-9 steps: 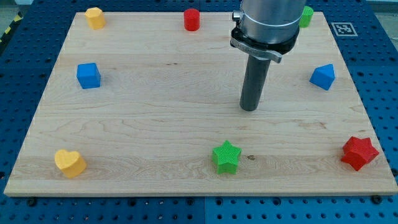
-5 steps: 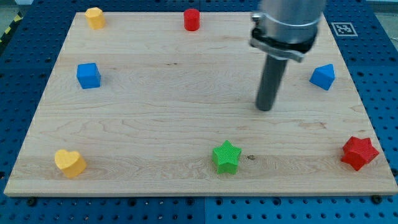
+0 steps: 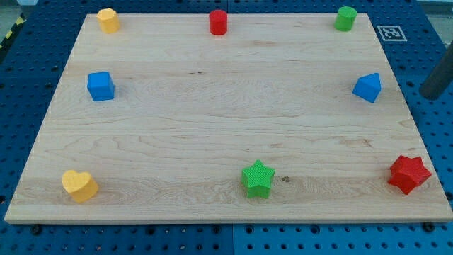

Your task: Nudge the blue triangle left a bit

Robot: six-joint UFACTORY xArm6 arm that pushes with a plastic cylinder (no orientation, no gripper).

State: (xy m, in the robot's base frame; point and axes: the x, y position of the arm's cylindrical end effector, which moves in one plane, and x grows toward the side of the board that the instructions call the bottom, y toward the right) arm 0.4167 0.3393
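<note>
The blue triangle (image 3: 367, 87) lies near the wooden board's (image 3: 212, 120) right edge, in the upper half. My rod shows only at the view's right edge, off the board, and my tip (image 3: 431, 95) stands to the right of the blue triangle at about its height, well apart from it and touching no block.
A blue cube (image 3: 100, 86) sits at the left. A yellow block (image 3: 108, 20), a red cylinder (image 3: 218, 22) and a green cylinder (image 3: 346, 18) line the top edge. A yellow heart (image 3: 79, 185), a green star (image 3: 257, 178) and a red star (image 3: 409, 173) lie along the bottom.
My rod has swept from the board's middle to the right, past the blue triangle, to beyond the board's right edge. No block has moved.
</note>
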